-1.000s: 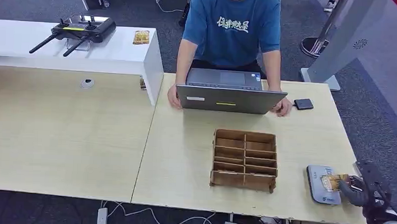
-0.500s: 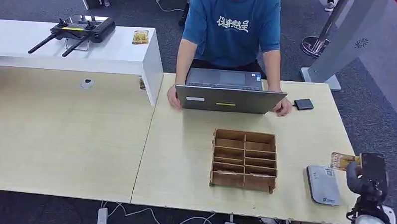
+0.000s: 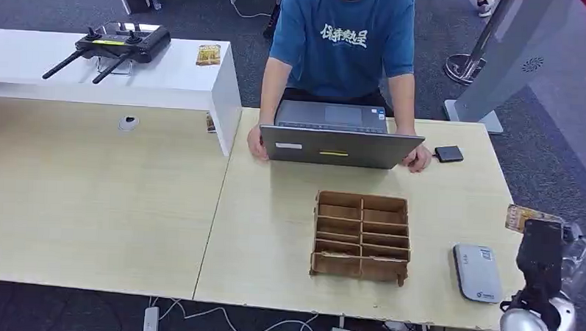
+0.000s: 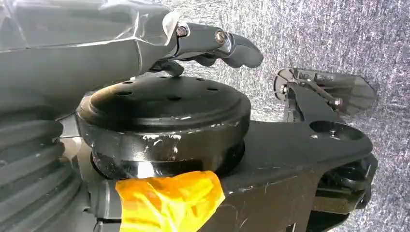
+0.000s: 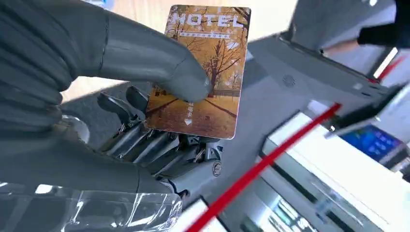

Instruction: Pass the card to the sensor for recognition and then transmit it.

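Now that my right hand (image 3: 541, 244), clamped on the card (image 5: 203, 72), has lifted off the sensor (image 3: 477, 272), I judge scanning done, handover next.

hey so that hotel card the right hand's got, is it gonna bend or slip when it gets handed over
The card probably stays stiff: it juts flat and straight past the right hand, with no sag. It looks thin and light. Its printed face seems glossy, and the thumb presses only its lower part against the fingers, so it might slide or pivot if jerked.

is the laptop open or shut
Open: the laptop has its lid up with the keyboard showing behind it, and the person's hands at its sides.
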`<state>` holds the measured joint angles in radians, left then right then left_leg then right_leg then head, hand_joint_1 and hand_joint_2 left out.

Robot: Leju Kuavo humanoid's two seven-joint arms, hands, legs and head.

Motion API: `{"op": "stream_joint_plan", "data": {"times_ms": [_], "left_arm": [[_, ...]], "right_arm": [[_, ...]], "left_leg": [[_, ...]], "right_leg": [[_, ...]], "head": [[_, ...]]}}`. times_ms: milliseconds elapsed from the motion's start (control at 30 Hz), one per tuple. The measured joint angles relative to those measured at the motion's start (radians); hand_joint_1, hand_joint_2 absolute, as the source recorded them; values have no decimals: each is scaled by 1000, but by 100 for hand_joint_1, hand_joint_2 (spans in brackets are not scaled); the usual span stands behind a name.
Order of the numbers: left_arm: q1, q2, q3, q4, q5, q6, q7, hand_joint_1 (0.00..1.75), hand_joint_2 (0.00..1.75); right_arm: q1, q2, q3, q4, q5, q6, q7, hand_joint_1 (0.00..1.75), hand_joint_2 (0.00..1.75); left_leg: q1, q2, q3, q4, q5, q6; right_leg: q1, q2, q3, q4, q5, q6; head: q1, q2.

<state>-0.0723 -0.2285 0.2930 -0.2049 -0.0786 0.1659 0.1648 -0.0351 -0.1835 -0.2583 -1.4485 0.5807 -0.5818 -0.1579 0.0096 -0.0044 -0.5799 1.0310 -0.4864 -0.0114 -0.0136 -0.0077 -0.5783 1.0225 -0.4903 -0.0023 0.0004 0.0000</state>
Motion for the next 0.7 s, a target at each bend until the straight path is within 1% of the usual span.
{"op": "stream_joint_plan", "data": {"times_ms": [100,200,300,467,500,567,700], "left_arm": [[-1,0,0,0,-3,-3,5,0,175],[-2,0,-1,0,-4,-12,13,0,175],[-3,0,-1,0,-7,-23,20,0,175],[-5,0,-2,0,-17,-27,28,0,175],[-4,0,-3,0,-21,-28,30,0,0],[-4,0,-5,0,-26,-31,32,0,0],[2,0,-13,0,-36,-39,39,0,0]], "right_arm": [[-17,22,2,-16,98,-60,-3,175,175],[-37,40,14,-26,179,-96,-2,175,175],[-74,57,42,-27,262,-109,15,175,175],[-145,83,94,-23,366,-111,39,175,175],[-159,88,104,-22,383,-111,42,175,175],[-189,96,129,-18,412,-111,51,175,175],[-263,107,201,2,437,-111,89,175,175]], "left_leg": [[0,0,0,0,0,0],[0,0,0,0,0,0],[0,0,0,0,0,0],[0,0,0,0,1,-1],[0,0,0,0,1,-1],[0,0,0,0,1,-1],[0,0,0,0,1,-1]], "right_leg": [[0,0,0,0,0,0],[0,0,0,0,0,0],[0,1,0,1,0,0],[0,0,0,1,0,0],[0,0,0,1,0,0],[0,0,0,1,0,0],[0,0,0,1,0,0]], "head": [[0,0],[0,0],[0,0],[0,0],[0,0],[0,0],[0,0]]}}
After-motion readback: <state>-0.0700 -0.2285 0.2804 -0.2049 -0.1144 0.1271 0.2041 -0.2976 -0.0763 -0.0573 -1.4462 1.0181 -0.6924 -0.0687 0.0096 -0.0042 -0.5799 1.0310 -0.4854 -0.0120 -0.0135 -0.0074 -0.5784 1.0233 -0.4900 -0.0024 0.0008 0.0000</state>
